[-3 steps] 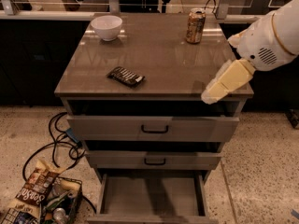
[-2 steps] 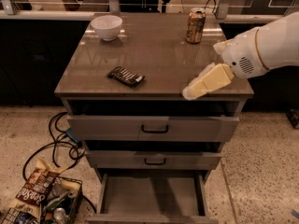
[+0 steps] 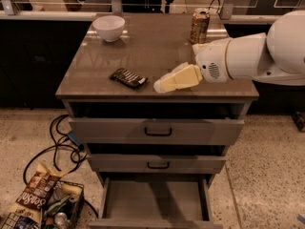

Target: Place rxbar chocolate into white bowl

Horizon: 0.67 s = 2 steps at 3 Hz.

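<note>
The rxbar chocolate (image 3: pixel 128 78), a flat dark bar with pale lettering, lies on the brown cabinet top (image 3: pixel 157 51) near its front edge, left of centre. The white bowl (image 3: pixel 108 28) stands upright at the back left of the top. My gripper (image 3: pixel 162 84), cream-coloured, reaches in from the right on a white arm (image 3: pixel 248 56). Its tip hangs just right of the bar, a short gap apart, low over the top. It holds nothing.
A tall tan drink can (image 3: pixel 199 26) stands at the back right of the top. The cabinet's bottom drawer (image 3: pixel 155 202) is pulled out. Cables and a basket of snack bags (image 3: pixel 38 204) lie on the floor at the left.
My gripper and arm have moved left across the front of the cabinet top, from its right edge to just beside the bar. The bar, bowl and can have not moved.
</note>
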{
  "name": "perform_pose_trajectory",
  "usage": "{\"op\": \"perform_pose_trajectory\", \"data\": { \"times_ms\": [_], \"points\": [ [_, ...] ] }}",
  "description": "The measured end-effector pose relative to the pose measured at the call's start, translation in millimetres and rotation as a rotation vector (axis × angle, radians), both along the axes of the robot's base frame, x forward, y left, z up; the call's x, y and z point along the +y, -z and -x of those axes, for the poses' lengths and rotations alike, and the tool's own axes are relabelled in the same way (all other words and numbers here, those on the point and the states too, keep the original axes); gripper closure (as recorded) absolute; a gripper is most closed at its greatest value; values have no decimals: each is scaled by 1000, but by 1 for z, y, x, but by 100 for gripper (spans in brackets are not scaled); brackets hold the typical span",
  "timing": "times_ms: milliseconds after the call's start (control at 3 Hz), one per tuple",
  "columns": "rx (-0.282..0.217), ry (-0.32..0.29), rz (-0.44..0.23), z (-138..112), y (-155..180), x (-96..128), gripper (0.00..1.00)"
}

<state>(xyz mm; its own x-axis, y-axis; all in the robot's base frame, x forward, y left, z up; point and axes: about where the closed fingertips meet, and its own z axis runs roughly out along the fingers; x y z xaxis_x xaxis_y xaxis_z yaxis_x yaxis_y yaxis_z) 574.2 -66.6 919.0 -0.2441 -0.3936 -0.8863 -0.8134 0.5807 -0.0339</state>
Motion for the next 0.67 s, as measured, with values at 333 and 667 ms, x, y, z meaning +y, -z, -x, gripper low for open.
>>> {"op": "perform_pose_trajectory", "data": {
  "times_ms": [333,667],
  "points": [
    [0,0,0,0,0,0,0],
    [-4,-9,-33,-5,11,14,0]
  ]
}}
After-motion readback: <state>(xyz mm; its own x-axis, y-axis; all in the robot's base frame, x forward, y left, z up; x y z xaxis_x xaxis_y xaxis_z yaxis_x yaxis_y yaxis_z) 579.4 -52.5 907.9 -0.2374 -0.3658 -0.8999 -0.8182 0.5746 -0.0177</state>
